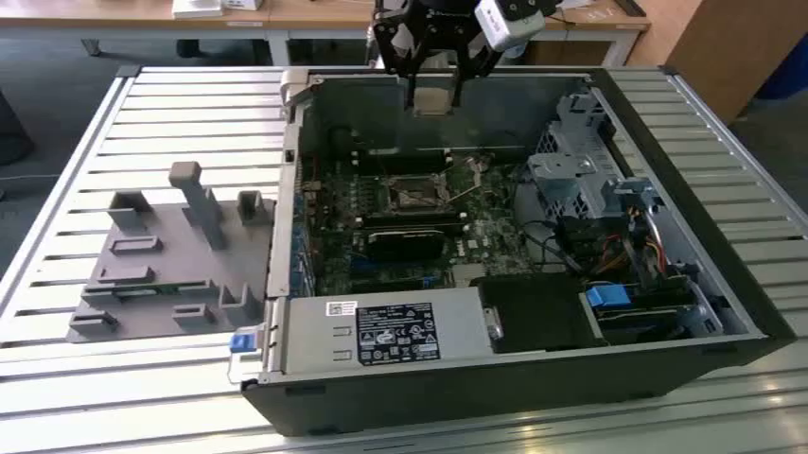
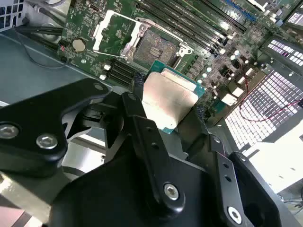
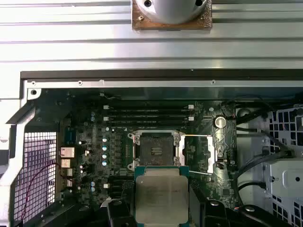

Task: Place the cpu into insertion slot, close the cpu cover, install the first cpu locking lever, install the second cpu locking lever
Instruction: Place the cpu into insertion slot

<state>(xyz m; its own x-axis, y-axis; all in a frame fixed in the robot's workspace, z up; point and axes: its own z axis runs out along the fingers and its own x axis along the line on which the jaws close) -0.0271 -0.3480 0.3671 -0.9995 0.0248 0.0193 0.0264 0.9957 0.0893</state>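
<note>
Slatted metal tabletop [image 1: 127,397] carries an open black computer case [image 1: 505,402] lying on its side, and a grey moulded fixture [image 1: 151,274] sits beside it on the exterior view's left. Nearest inside the case, a silver power supply [image 1: 378,331] lies along the front wall, with a blue-tabbed drive bay [image 1: 608,296] toward the exterior view's right. Behind them spreads the green circuit board, where a black rectangular card [image 1: 407,241] sits just in front of the insertion slot [image 1: 411,196].

Both wrist views show the insertion slot [image 2: 158,47] [image 3: 155,149] bare, its dark centre exposed. The cpu cover [image 2: 96,39] [image 3: 211,156] is swung open to one side of the socket, standing off the board on its hinge. Rows of memory slots [image 3: 149,113] run along the other side of the socket.

Farther back, above the case's far wall, hangs the gripper [image 1: 433,90] [image 2: 168,97] [image 3: 162,208]. Its jaws pinch the cpu [image 1: 432,102] [image 2: 168,101] [image 3: 162,196] by two opposite edges, the dull silver top facing the wrist cameras and a green rim showing around it. The chip is held in the air, well apart from the slot and touching nothing but the fingers [image 2: 138,82].

Beyond the table stand wooden desks [image 1: 328,14] on a dark floor.
</note>
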